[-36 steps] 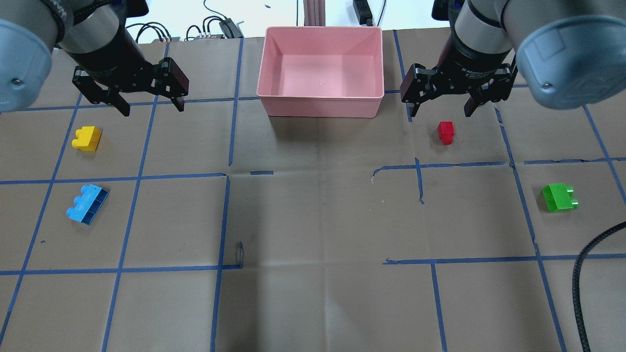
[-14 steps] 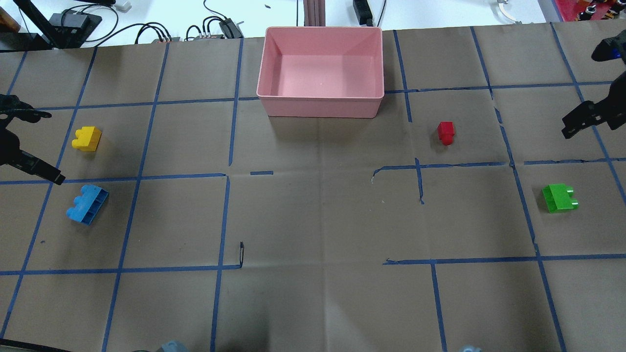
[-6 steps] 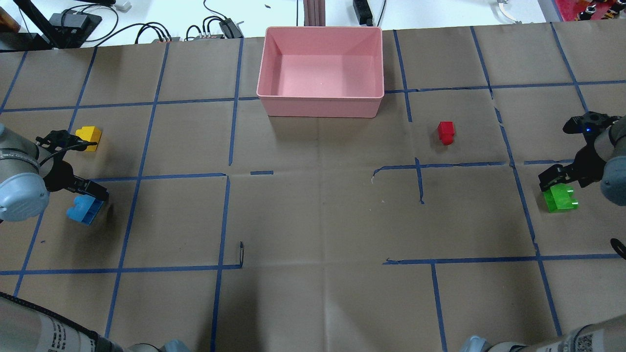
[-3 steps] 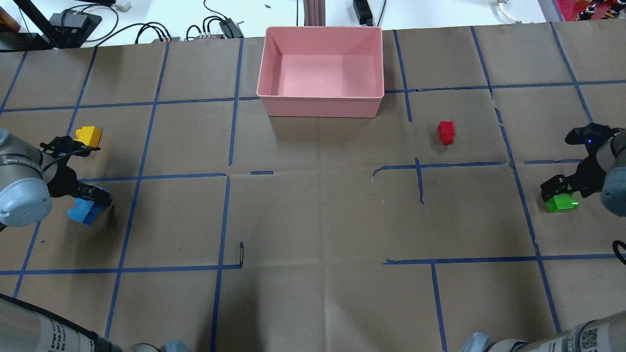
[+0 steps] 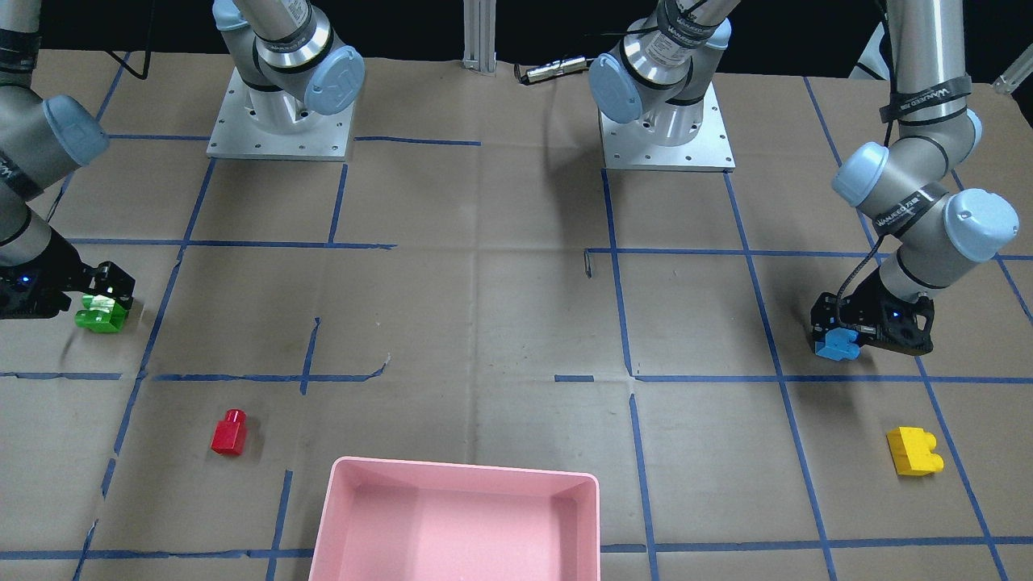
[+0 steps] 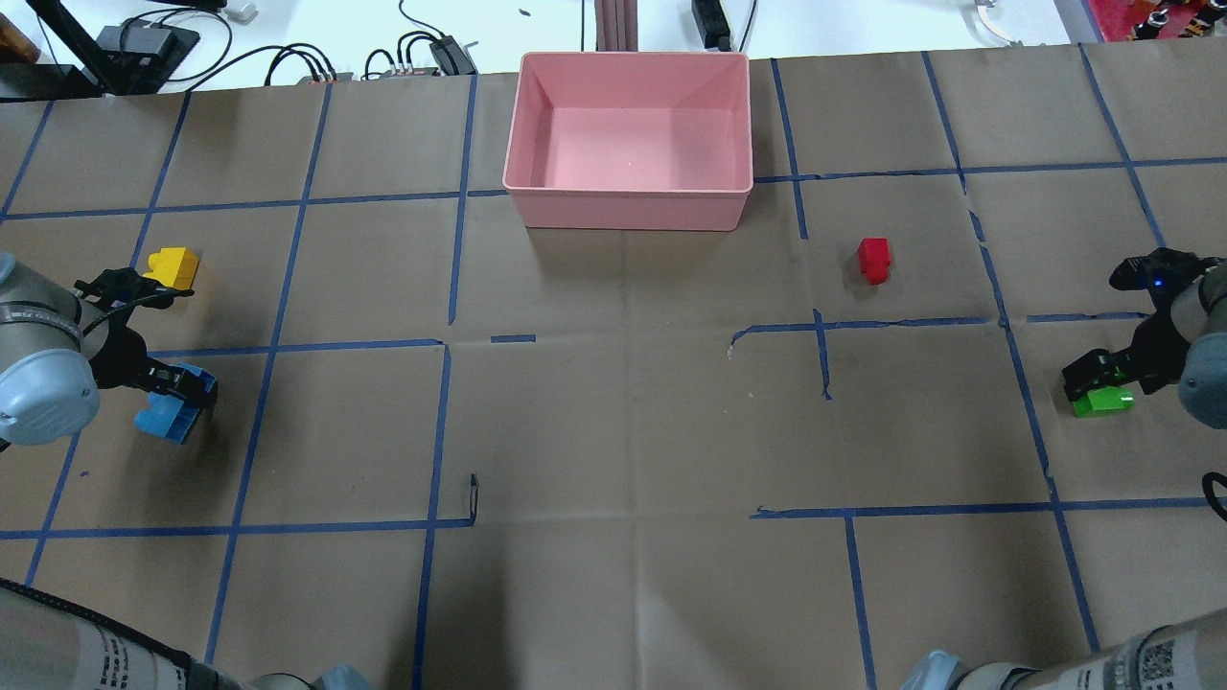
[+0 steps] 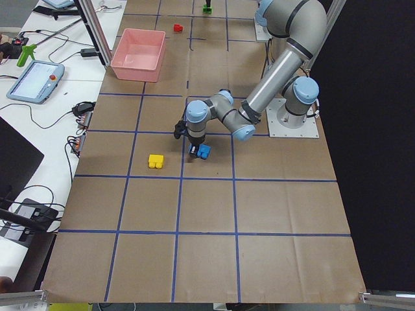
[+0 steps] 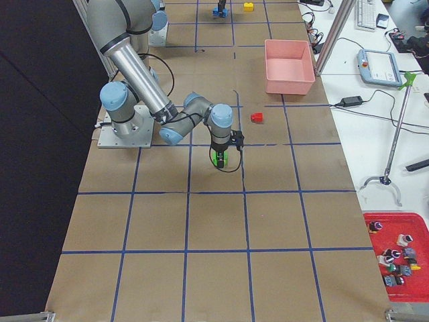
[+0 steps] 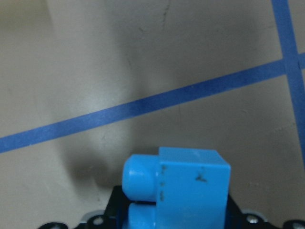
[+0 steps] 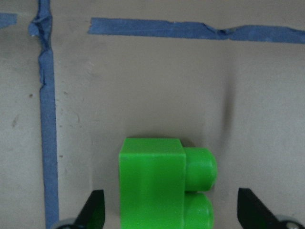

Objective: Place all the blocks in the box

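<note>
Starting at the left edge of the desk [image 6: 613, 431], we've got the left gripper [image 6: 182, 391] down low and clamped on the light blue brick [image 6: 165, 422]. In the left wrist view the black tips sit tight against both sides of the brick, which fills the bottom middle of the shot. That brick is close to the left edge, roughly halfway between the robot's edge and the far one, just past a line of blue tape [image 6: 307, 345].

A bit further toward the far edge, and just as close to the left edge, the yellow brick [image 6: 173, 266] lies on its own on the brown paper, with nothing gripping it.

Moving along, the pink box [image 6: 628, 206] sits at the middle of the far edge, and as far as we can see there's nothing in it.

Between the box and the right edge, near the box's front right corner, the red brick [image 6: 874, 259] lies alone on the desk.

Then over by the right edge, about level with the blue one, is the green brick [image 6: 1102, 402]. The right gripper [image 6: 1093, 379] is spread wide around it. In the right wrist view its fingers [image 10: 95, 210] stand on either side with a clear gap to the brick, so there's no grip on it, and it lies flat on the paper with its studs pointing sideways
</note>
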Controlling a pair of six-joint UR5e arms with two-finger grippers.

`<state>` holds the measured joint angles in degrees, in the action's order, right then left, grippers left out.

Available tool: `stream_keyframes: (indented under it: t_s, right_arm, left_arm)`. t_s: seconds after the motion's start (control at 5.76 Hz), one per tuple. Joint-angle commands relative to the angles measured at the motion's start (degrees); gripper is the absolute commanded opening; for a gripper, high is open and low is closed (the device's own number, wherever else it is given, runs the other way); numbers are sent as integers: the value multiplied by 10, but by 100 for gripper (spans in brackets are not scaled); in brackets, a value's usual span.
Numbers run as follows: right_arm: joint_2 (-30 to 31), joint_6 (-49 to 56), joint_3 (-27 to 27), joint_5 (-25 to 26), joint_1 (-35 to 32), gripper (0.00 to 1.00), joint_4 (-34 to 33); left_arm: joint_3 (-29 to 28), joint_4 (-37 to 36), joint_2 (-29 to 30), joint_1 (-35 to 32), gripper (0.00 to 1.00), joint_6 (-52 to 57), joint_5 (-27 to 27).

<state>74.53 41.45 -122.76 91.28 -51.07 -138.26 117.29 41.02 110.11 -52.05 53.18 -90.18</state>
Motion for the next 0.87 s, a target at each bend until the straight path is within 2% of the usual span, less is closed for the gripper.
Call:
stream_keyframes:
  t_s: [0.0, 0.17, 0.35, 0.69]
  right_arm:
    - [-1, -1, -1, 0, 0, 48, 7]
    - [-1, -8, 0, 0, 0, 10, 8]
    - [2, -7, 4, -4, -1, 5, 10]
    - [15, -2, 43, -8, -3, 9, 12]
  left_arm:
    - [-27, 4, -7, -2, 30, -14, -12]
    - [-62, 15, -6, -9, 30, -19, -9]
    - [-123, 76, -8, -30, 28, -52, -4]
    - [-301, 278, -2, -113, 28, -193, 4]
